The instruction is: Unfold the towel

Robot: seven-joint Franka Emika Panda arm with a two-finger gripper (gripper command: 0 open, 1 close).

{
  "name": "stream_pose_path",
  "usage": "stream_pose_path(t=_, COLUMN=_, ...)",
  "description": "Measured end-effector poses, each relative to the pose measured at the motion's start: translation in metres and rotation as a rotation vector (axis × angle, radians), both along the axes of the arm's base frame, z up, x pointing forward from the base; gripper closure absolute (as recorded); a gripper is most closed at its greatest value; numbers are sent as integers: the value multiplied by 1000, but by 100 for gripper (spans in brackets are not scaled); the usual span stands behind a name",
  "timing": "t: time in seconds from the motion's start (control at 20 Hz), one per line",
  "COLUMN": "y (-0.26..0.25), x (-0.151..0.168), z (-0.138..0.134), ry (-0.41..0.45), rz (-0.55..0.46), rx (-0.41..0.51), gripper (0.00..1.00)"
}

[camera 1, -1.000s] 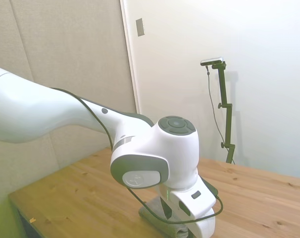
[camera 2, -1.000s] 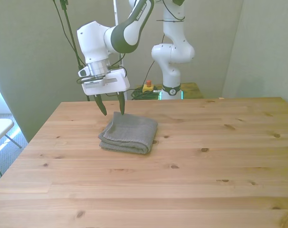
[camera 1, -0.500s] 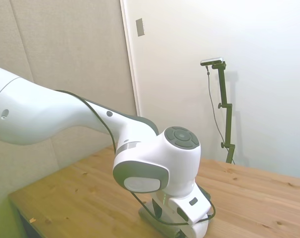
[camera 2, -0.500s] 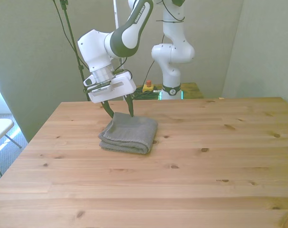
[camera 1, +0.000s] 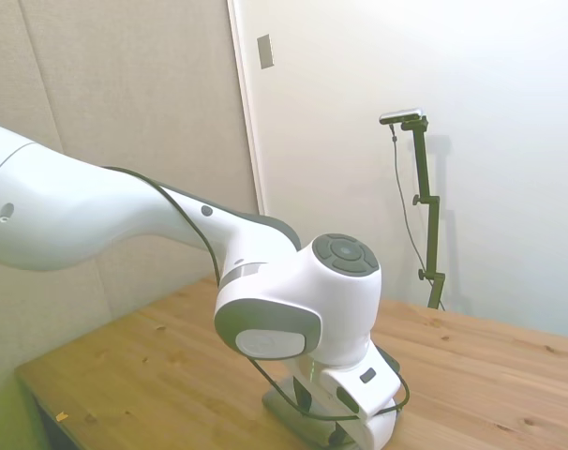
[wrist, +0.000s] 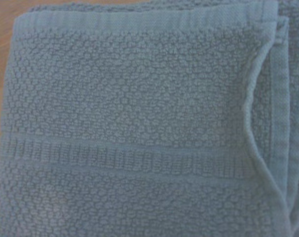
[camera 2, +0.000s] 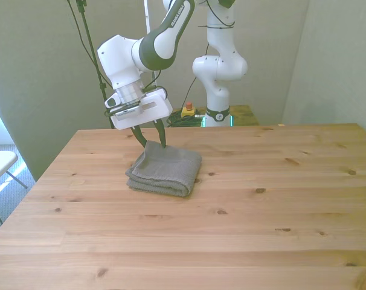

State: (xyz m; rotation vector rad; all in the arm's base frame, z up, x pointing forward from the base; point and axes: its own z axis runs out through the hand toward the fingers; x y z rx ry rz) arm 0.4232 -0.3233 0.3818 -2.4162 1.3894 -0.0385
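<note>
- Side view: the towel [camera 1: 289, 410] is being shown only as a grey strip on the wooden table [camera 1: 153, 361], mostly hidden behind the white arm [camera 1: 125, 220] and its wrist housing. The gripper is being partly hidden by the arm here; finger state cannot be told from this view.
- Front view: the towel [camera 2: 166, 169] is being shown folded into a thick grey pad, lying flat on the table [camera 2: 231, 229] towards the front view's left, near the far edge. The gripper [camera 2: 151, 139] is being held tilted over the towel's far corner, approx. at the pad's top layer. The dark fingers [camera 2: 162, 136] are being kept wide apart, w/ that corner's edge sitting at the tips; whether cloth is actually being pinched cannot be told.
- Wrist view: the towel [wrist: 134, 128] is being shown close up, filling nearly the whole pic. Terry texture, a woven band across the cloth and stacked hemmed edges at one side are being shown. A sliver of wood [wrist: 2, 59] is being shown beside the fold.
</note>
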Motion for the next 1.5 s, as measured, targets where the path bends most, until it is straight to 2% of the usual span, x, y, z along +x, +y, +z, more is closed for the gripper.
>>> stream_pose_path(t=0.65, y=0, x=10, z=26, ry=-35, rz=17, rx=-15, gripper=100)
stream_pose_path(t=0.85, y=22, x=28, z=64, ry=-86, rz=62, rx=-38, gripper=100)
stream_pose_path(t=1.1, y=76, x=48, z=115, ry=-137, rz=129, rx=-82, gripper=100)
stream_pose_path(t=1.5, y=162, x=74, z=157, ry=-167, rz=233, rx=-134, gripper=100)
